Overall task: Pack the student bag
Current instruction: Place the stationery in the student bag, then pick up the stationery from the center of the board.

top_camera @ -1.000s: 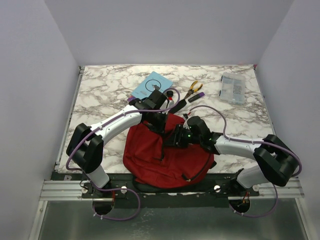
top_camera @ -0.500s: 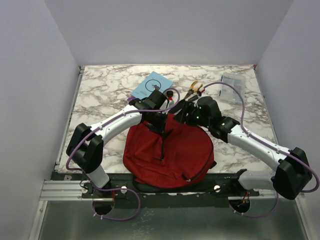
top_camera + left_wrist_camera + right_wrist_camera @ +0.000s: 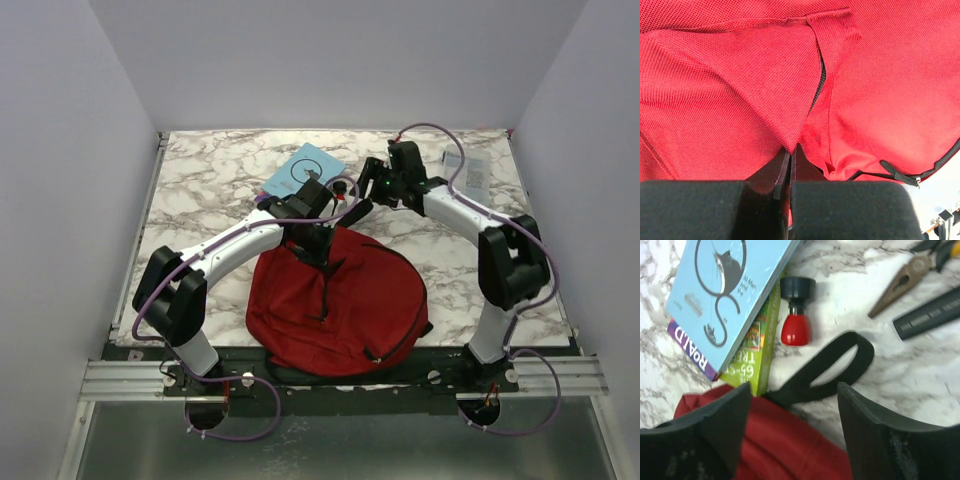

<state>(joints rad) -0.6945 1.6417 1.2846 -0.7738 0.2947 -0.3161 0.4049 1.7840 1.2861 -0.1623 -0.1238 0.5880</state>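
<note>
Fabric of the student bag (image 3: 335, 300), slumped at the counter's (image 3: 200, 190) near edge, is floppy: your left claw (image 3: 790, 154) pinches a fold, your right claw (image 3: 792, 390) gapes above the top handle (image 3: 836, 362); grip there.

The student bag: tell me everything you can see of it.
The student bag is a large dark red backpack of woven fabric, lying slumped on the marble table at its near edge. A black zipper shows along a flap. Its black top handle loops flat on the table at the far end. The left hand is shut, pinching a fabric fold.
</note>
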